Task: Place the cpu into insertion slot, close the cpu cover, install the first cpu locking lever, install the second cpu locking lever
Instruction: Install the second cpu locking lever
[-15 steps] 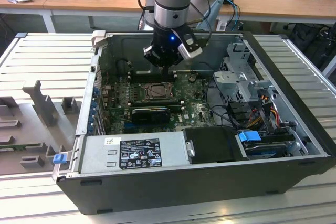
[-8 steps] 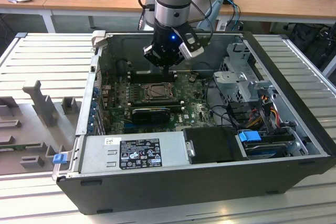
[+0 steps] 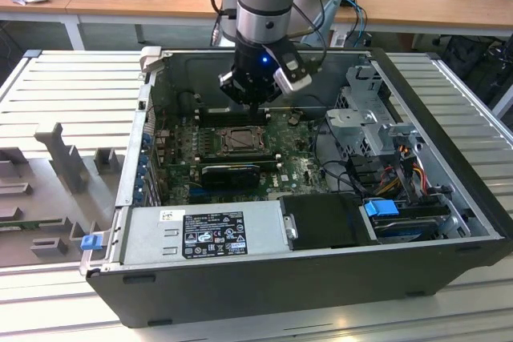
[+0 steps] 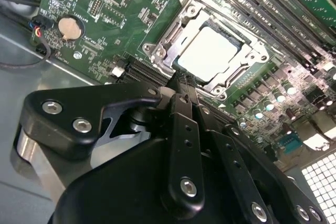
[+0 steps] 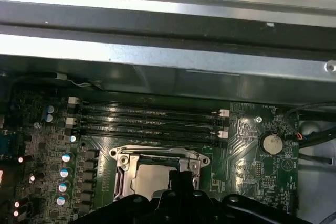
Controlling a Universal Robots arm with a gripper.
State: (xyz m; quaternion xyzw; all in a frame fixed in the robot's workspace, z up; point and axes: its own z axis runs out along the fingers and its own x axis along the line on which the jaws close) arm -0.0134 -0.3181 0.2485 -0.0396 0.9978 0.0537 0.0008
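The cpu (image 4: pixel 207 53) shows its pale metal face inside the insertion slot (image 4: pixel 152 51) on the green board. The silver cpu cover (image 4: pixel 251 56) lies flat around it as a frame. My gripper (image 4: pixel 181 83) is shut with nothing in it, and its tips sit at the socket's edge. I cannot tell whether they touch it. In the first wrist view the gripper (image 5: pixel 181 178) overlaps the cpu (image 5: pixel 149 179). In the exterior view the gripper (image 3: pixel 255 103) hangs just above the insertion slot (image 3: pixel 240 142) inside the open computer case.
Long black memory slots (image 5: pixel 152 121) run beside the socket and a coin battery (image 4: pixel 69 27) sits on the board. The power supply (image 3: pixel 200 230), a black card (image 3: pixel 232 172), a drive cage (image 3: pixel 369 118) and cables (image 3: pixel 401 166) crowd the case; its walls (image 3: pixel 136 142) hem the arm.
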